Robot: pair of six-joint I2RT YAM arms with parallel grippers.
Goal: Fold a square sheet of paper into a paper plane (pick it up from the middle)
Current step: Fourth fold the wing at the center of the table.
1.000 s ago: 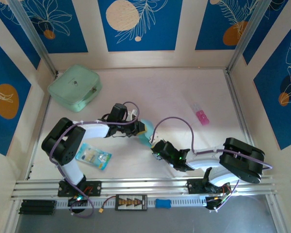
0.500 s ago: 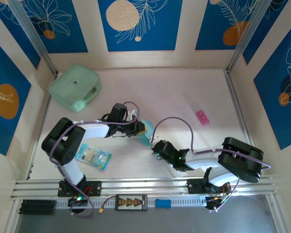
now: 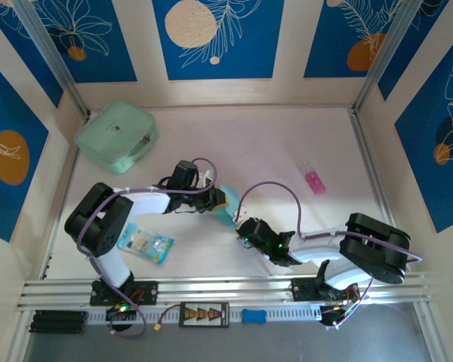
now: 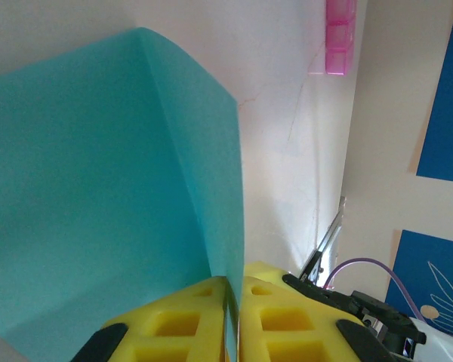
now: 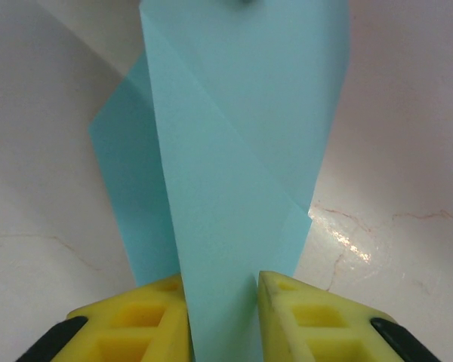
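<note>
Two grippers meet well away from the mint-green pouch point(image 3: 115, 136), toward the arm bases and to its right, with the square sheet of paper point(image 3: 226, 210) held between them, creased on a diagonal but not yet a dart. On the sheet's folded edge the left gripper point(image 4: 232, 290) has its yellow pads point(image 4: 279, 317) pressed tight, and the right gripper point(image 5: 223, 290) has its jaws part open around a folded strip. A mid-fold crease seems in hand; next the right should squeeze along the fold while the left holds steady, gently, since thin paper slips
</note>
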